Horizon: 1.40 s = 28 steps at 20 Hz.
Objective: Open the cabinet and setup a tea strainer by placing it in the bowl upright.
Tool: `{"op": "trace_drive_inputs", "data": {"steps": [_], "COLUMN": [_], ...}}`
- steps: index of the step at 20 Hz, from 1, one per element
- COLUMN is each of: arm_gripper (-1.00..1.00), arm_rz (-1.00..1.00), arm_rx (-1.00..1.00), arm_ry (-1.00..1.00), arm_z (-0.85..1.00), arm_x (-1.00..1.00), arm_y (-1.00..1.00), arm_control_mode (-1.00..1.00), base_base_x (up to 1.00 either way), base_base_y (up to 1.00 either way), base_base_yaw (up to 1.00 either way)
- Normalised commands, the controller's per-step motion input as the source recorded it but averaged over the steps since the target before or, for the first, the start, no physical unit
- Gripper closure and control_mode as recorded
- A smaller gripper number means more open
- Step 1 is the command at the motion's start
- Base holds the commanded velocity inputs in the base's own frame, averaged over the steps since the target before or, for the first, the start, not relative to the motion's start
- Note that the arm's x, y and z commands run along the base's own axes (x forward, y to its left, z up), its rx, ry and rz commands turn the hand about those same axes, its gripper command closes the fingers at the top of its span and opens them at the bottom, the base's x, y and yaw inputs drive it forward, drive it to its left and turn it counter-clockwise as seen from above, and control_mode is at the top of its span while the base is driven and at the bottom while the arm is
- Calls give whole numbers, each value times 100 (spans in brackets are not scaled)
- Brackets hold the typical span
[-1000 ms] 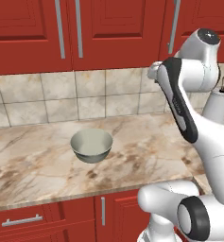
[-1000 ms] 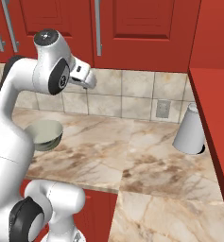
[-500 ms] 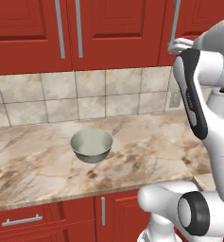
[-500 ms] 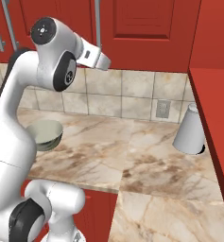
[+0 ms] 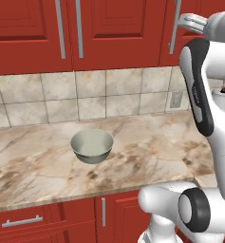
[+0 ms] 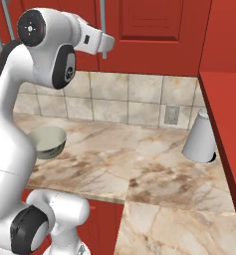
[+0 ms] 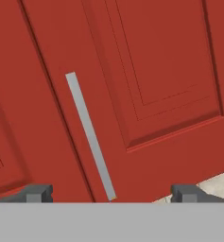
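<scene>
Cabinet (image 7: 151,85), red, door closed, faces our raised hand at twelve o'clock | bowl (image 5: 91,146) sits on marble counter (image 5: 147,156), well below at seven o'clock | gripper (image 7: 111,193) spread wide, straddling silver handle (image 7: 90,134), holding nothing

The arm has swung upward over the last second: in the left base view the gripper (image 5: 184,20), which sat lower, at the top edge of the tiled wall, has climbed to about 1 o'clock, just beside the silver handle (image 5: 173,28) of the cabinet (image 5: 190,42). In the right base view the hand (image 6: 102,42) has likewise risen from the tile level toward 11 o'clock, in front of the red door, with the arm's upper links now standing taller. Its jaws have eased a touch wider and stand fully apart.
</scene>
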Motion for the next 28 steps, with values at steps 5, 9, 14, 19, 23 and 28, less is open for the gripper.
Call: {"op": "trace_drive_inputs", "data": {"steps": [5, 9, 14, 19, 23, 28], "arm_gripper": [-100, -100, -100, -100, -100, -100], "arm_rz": [0, 0, 15, 25, 13, -3], "arm_rx": [-1, 0, -8, -15, -8, -18], "arm_ry": [-2, 0, 1, 3, 9, 23], "arm_z": [13, 0, -7, -22, -8, -5], "arm_x": [7, 0, 0, -1, 0, 35], "arm_y": [-1, 1, 7, -1, 8, 6], "arm_control_mode": [-100, -100, -100, -100, -100, -100], "base_base_x": [0, 0, 0, 0, 0, 0], "base_base_y": [0, 0, 0, 0, 0, 0], "base_base_yaw": [0, 0, 0, 0, 0, 0]}}
